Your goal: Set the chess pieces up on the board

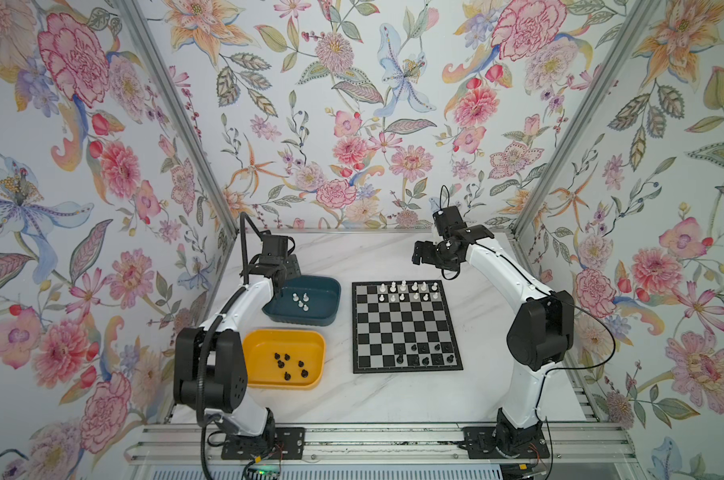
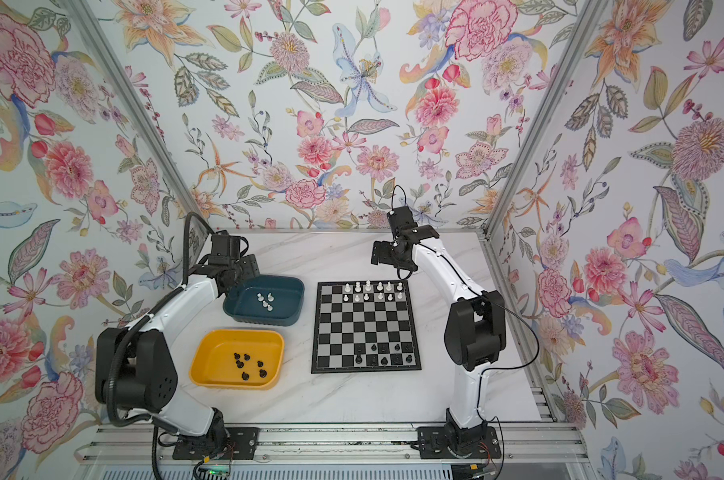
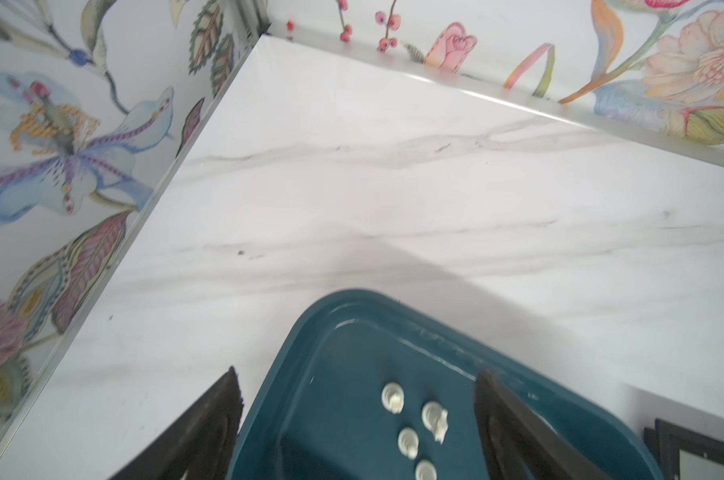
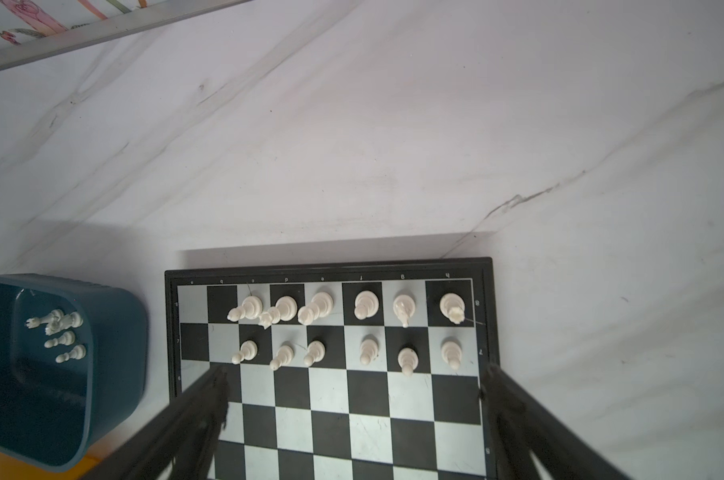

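Black chess pieces (image 1: 286,356) are lying loose in yellow tray (image 1: 260,345), lower left in a top view; others are standing on the board (image 1: 402,328), near rows, centre. White ones are lying in teal tray (image 1: 327,286) and standing on far rows. Left hand (image 3: 356,376) is hanging wide open, empty, over teal tray; right hand (image 4: 354,370) likewise above far rows. Judging pieces light, rigid, slick: pinching mid-stem advisable

Black-and-silver, perhaps grey, checked board (image 1: 406,328)
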